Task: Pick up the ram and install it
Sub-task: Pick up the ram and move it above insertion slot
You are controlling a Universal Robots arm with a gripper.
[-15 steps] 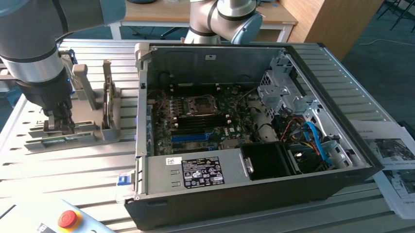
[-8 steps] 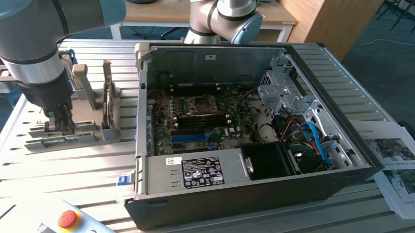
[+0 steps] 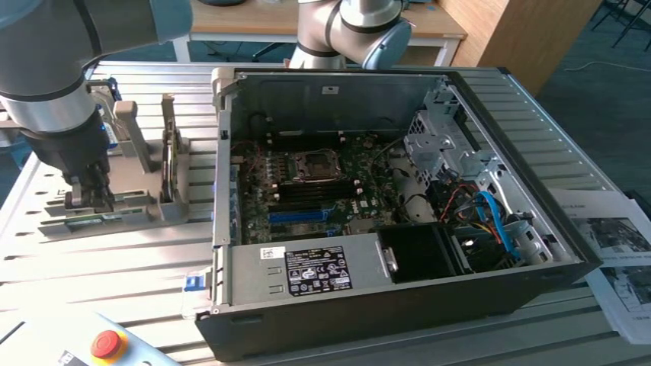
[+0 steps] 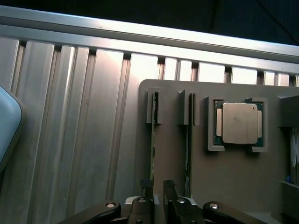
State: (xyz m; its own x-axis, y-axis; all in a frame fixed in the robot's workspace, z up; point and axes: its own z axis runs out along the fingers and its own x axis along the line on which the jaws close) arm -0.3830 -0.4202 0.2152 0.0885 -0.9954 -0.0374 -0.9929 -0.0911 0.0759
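Exterior view: the grey-and-blue robot arm (image 3: 51,84) reaches steeply down at the exterior view's left, wrist vertical, with the jaws lowered into a grey moulded parts holder (image 3: 152,210) near that edge of the slatted aluminium desk (image 3: 102,267).

Wrist view: the jaws are spread, with a narrow gap visible between the two dark fingers (image 4: 169,189). They sit directly over the ram (image 4: 153,149), a long, thin green circuit-board stick standing on edge in the holder slot farther from the CPU recess. Whether the fingers touch the ram cannot be determined. A second green stick (image 4: 188,154) stands in the neighbouring slot. A square silver CPU chip (image 4: 239,122) lies flat in its recess beside that slot.

An open black computer case (image 3: 407,305) occupies the middle of the desk and contains a green motherboard (image 3: 315,191) and a silver labelled power supply (image 3: 305,271). A pendant with a red stop button (image 3: 107,343) lies at the near corner. Printed papers (image 3: 620,259) lie at the edge on the exterior view's right. A wooden table (image 3: 244,27) stands behind.
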